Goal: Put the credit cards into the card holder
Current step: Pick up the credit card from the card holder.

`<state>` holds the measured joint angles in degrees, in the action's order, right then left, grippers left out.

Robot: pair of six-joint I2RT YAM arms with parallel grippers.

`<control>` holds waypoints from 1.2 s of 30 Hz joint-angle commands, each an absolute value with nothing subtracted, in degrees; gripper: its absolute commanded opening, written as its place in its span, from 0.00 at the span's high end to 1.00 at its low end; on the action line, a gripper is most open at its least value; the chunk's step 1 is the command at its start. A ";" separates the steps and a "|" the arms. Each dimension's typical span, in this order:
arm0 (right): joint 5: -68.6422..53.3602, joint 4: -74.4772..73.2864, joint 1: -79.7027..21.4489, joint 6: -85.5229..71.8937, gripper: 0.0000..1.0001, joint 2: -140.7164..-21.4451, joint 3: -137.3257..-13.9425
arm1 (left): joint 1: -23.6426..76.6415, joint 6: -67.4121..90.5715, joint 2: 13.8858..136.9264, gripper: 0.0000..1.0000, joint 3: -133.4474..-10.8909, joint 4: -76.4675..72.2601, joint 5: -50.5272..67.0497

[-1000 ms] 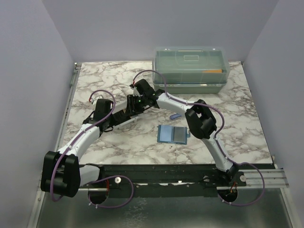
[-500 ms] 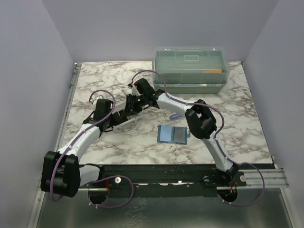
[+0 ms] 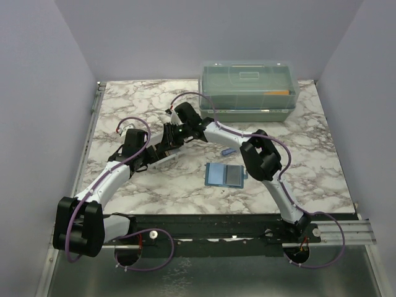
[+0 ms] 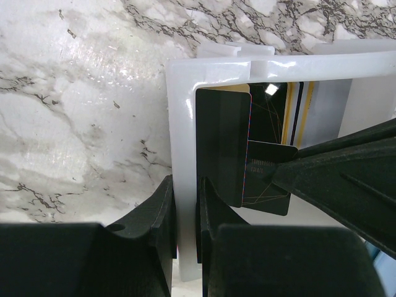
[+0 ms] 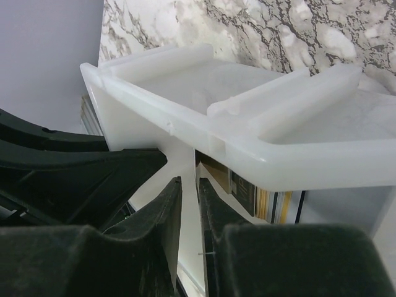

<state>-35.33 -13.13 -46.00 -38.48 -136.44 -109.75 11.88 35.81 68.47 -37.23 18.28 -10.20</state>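
Looks like pickup step going on. Left gripper [image 4: 185,189] clamping tray [image 4: 179,124] wall. Right gripper [image 5: 189,185] reaching in at cards [image 4: 223,142], fingers nearly together, can't tell if pinching one. Cards sitting in tray; card holder [image 3: 225,175] lying well apart, nearer bases. Next needing clean pinch, lift. Both arms stretching inward, meeting at tray.

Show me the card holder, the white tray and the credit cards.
card holder [image 3: 215,175]: top view, blue left half
white tray [image 4: 183,124]: left wrist view, left wall
credit cards [image 4: 223,148]: left wrist view, face of dark card
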 commanded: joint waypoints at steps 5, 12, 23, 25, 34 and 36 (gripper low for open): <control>-36.85 -13.04 -45.97 -38.49 0.83 -139.38 -111.04 | 12.49 35.58 68.38 1.00 -36.78 18.15 -11.92; -26.39 -25.79 -45.50 -34.87 1.00 -138.42 -121.67 | 12.54 36.62 68.81 1.00 -36.65 19.28 -12.46; -24.08 -37.82 -43.04 -36.23 1.00 -136.82 -131.64 | 11.59 37.80 71.86 0.96 -41.27 26.53 -12.79; -24.83 -39.72 -42.27 -36.65 1.00 -135.80 -131.69 | 11.57 37.90 71.98 0.87 -41.94 27.54 -12.24; -30.95 -41.08 -34.49 -41.93 1.00 -123.65 -120.42 | 11.20 38.11 74.52 0.38 -50.61 37.37 -10.34; -30.68 -39.95 -32.67 -42.45 1.00 -118.53 -113.14 | 10.92 38.67 75.21 0.34 -53.50 41.34 -8.56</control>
<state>-28.12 -38.96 -36.01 -39.83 -129.16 -121.49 11.55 37.95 74.19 -47.59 32.93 -10.94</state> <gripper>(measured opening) 0.004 0.626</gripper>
